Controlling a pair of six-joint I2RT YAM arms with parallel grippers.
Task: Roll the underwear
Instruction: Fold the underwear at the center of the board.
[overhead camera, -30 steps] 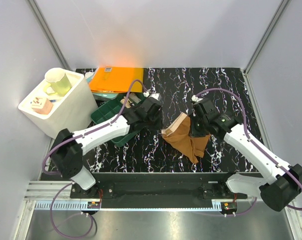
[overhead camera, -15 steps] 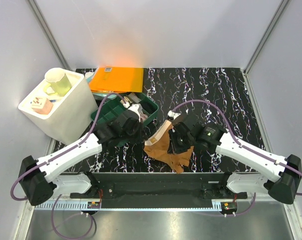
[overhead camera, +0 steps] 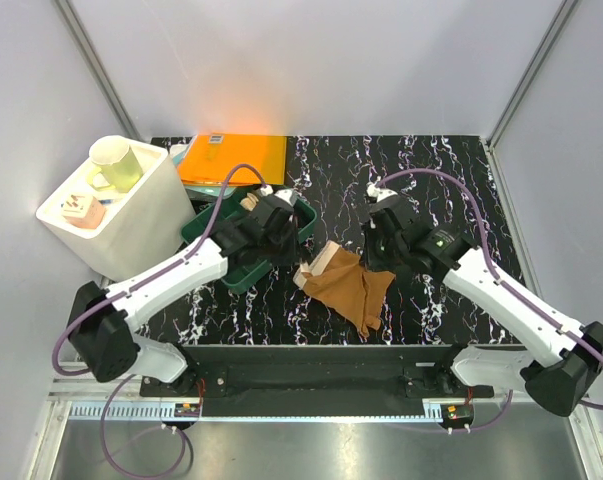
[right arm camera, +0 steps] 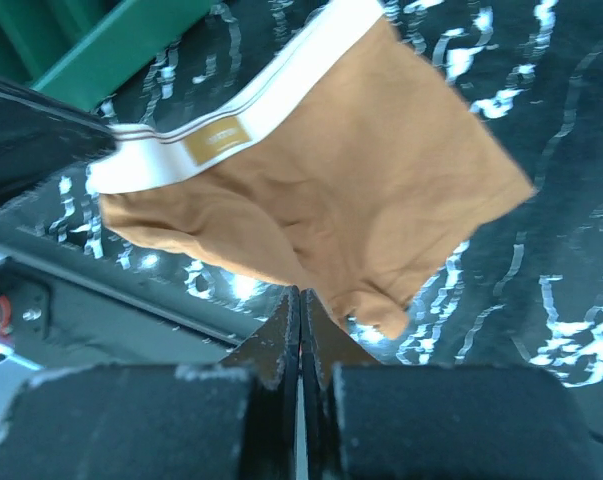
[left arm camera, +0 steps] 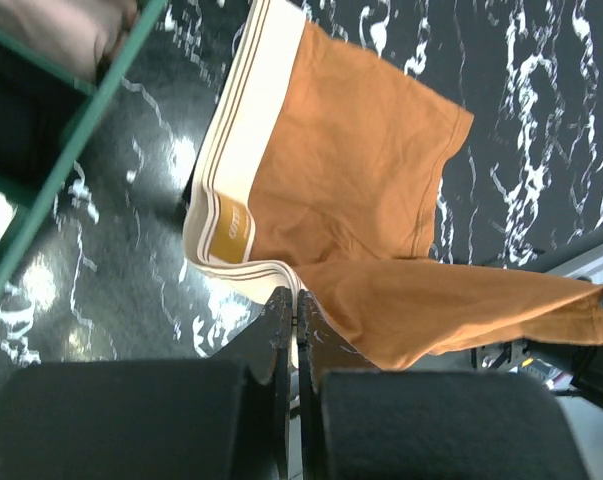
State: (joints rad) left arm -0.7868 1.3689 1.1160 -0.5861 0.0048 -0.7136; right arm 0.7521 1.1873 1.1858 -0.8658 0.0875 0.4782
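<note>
Underwear (overhead camera: 349,286), soft crumpled brown fabric, pale striped waistband (left arm camera: 243,140)

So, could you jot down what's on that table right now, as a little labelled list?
surface: black marble-pattern table
garment: brown underwear, pale waistband, bunched between the two arms
left fingers: closed, at the waistband end
right fingers: closed, at the garment's edge
pinching fabric: cannot tell
left side: green tray, orange folder, white bin holding a green mug
</note>
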